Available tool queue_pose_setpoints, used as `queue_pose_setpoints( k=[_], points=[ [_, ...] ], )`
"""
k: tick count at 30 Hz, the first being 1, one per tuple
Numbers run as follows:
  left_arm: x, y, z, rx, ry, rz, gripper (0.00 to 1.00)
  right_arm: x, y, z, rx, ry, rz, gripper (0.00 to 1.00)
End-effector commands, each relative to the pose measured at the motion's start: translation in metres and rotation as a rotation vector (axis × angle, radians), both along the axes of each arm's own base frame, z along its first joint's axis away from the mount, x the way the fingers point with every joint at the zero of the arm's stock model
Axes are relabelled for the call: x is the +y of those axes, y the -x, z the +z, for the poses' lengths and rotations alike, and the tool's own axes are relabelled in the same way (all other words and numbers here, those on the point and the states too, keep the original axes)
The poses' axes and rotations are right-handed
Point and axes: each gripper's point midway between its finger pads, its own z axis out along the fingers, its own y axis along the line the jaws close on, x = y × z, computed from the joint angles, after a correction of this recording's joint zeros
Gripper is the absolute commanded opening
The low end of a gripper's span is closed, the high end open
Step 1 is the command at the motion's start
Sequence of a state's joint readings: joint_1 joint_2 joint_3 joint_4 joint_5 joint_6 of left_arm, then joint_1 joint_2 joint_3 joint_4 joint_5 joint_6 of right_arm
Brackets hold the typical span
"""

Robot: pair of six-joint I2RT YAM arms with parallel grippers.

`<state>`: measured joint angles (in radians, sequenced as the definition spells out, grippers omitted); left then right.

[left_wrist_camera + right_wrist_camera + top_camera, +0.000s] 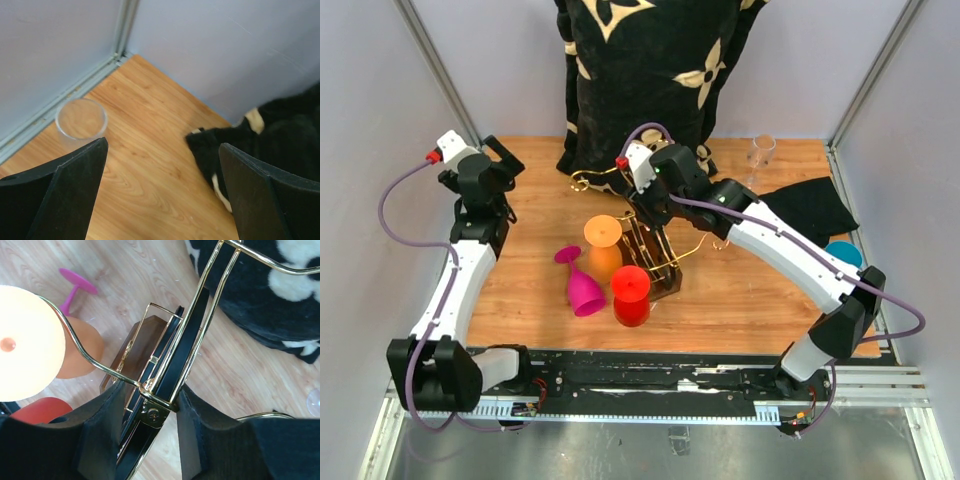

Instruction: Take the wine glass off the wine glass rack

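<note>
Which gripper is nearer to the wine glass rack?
Right. The right gripper straddles the wine glass rack's top wire; the left gripper hangs open near the far left corner.

The gold wire wine glass rack [665, 283] stands upright on its dark brown base at mid-table. My right gripper [152, 400] clamps its central hub. An orange stemmed wine glass [603, 231] hangs inverted on a curved wire arm, foot disc uppermost, bowl downward.

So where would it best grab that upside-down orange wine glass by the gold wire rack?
Probably its rounded bowl, from the robot's left: the flat foot is uppermost at the gold wire rack, whose frame and the right gripper crowd the other side. Mind the pink glass lying nearby.
</note>
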<state>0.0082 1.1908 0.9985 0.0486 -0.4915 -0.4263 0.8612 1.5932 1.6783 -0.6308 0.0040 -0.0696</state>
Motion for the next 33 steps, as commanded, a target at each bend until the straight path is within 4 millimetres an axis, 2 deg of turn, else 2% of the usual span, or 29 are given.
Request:
queue_pose_setpoints(
  k=[1, 7, 10, 13, 14, 18, 23, 28, 30, 33],
  points=[
    [-0.032, 0.009, 0.009, 0.018, 0.001, -0.120, 1.00, -0.052, -0.024, -0.023, -0.019, 0.178, -0.094, 0.01],
    [-0.085, 0.024, -0.015, 0.113, 0.031, -0.307, 1.00, -0.078, -0.036, -0.015, -0.055, 0.188, -0.125, 0.02],
    [-0.110, 0.037, -0.039, 0.181, 0.085, -0.389, 1.00, -0.080, -0.036, -0.005, -0.086, 0.170, -0.118, 0.28],
    [-0.136, 0.051, -0.068, 0.277, 0.107, -0.469, 1.00, -0.079, -0.033, 0.012, -0.120, 0.122, -0.109, 0.39],
    [-0.138, 0.059, -0.082, 0.349, 0.100, -0.462, 1.00, -0.078, -0.032, 0.019, -0.131, 0.106, -0.105, 0.43],
    [-0.146, 0.083, -0.119, 0.530, 0.135, -0.474, 1.00, -0.081, -0.023, 0.046, -0.173, 0.044, -0.100, 0.52],
    [-0.150, 0.114, -0.140, 0.589, 0.242, -0.464, 1.00, -0.089, -0.006, 0.079, -0.237, -0.047, -0.101, 0.63],
    [-0.160, 0.148, -0.161, 0.640, 0.347, -0.487, 1.00, -0.094, 0.009, 0.098, -0.267, -0.132, -0.098, 0.65],
    [-0.160, 0.155, -0.166, 0.629, 0.347, -0.487, 1.00, -0.088, 0.019, 0.099, -0.234, -0.184, -0.071, 0.63],
    [-0.152, 0.156, -0.169, 0.595, 0.332, -0.452, 1.00, -0.059, 0.051, 0.095, -0.138, -0.268, 0.042, 0.60]
  ],
)
